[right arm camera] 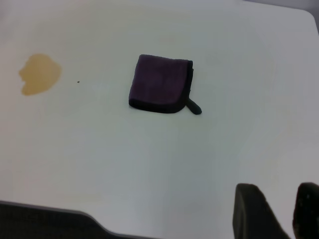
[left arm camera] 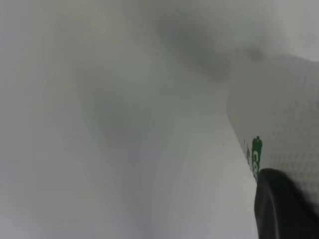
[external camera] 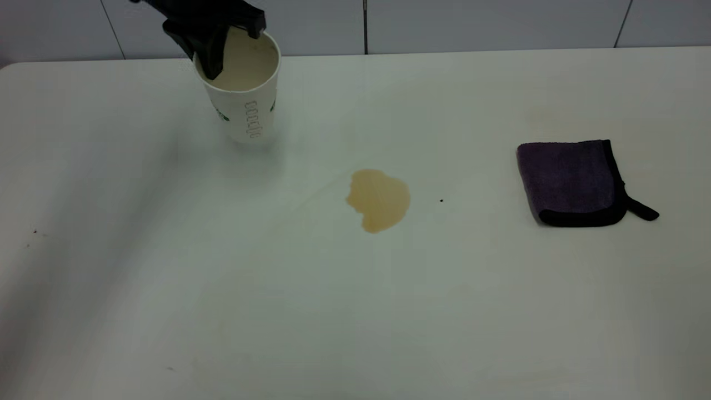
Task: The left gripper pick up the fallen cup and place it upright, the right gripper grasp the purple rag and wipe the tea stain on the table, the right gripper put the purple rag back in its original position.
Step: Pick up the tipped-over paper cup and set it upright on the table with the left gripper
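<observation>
The cup [external camera: 244,94] is held upright just above the table [external camera: 355,311] at the far left, its tea-stained inside showing. My left gripper [external camera: 222,39] is at its rim, one finger inside the left wall, shut on the cup. In the left wrist view a dark finger [left arm camera: 284,209] lies against the cup's outer wall [left arm camera: 284,114]. The purple rag [external camera: 572,180] lies flat at the right and also shows in the right wrist view [right arm camera: 160,83]. The tea stain [external camera: 379,199] is mid-table and also shows in the right wrist view [right arm camera: 39,73]. My right gripper [right arm camera: 294,211] is above the table, well away from the rag, with a narrow gap between its fingers and nothing in it.
A grey panelled wall [external camera: 444,22] runs behind the table's far edge. Faint yellowish streaks [external camera: 311,197] lead left from the stain. A small dark speck [external camera: 441,200] lies between stain and rag. The table's rounded corner [right arm camera: 306,15] is beyond the rag.
</observation>
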